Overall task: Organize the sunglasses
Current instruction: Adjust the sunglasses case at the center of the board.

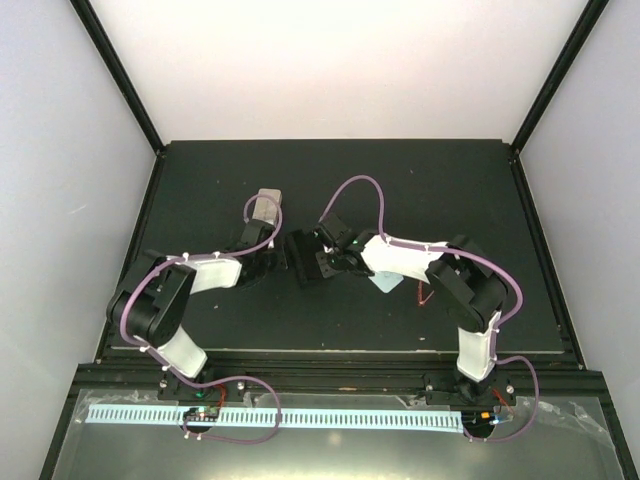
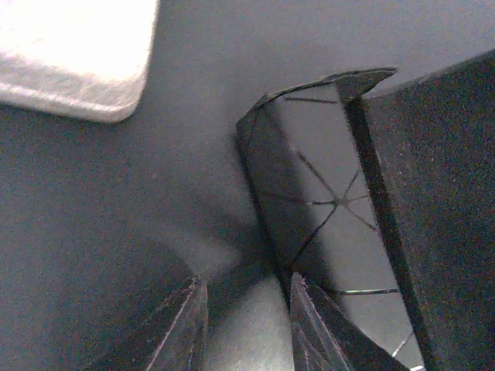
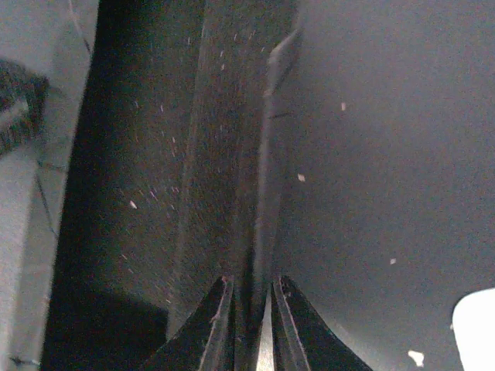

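Right end effector point(image 3: 249, 308) low, astride case point(image 3: 224, 154)

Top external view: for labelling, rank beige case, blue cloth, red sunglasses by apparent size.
1. beige case.
2-3. blue cloth and red sunglasses: both partly under the right arm, so unsure.

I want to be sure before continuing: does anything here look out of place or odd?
The black case lies opened in the middle, with one flap pinched in the right pincer and the left pincer open beside it. Pale specks, perhaps dust, dot the table near it. Nothing looks spilled or broken.
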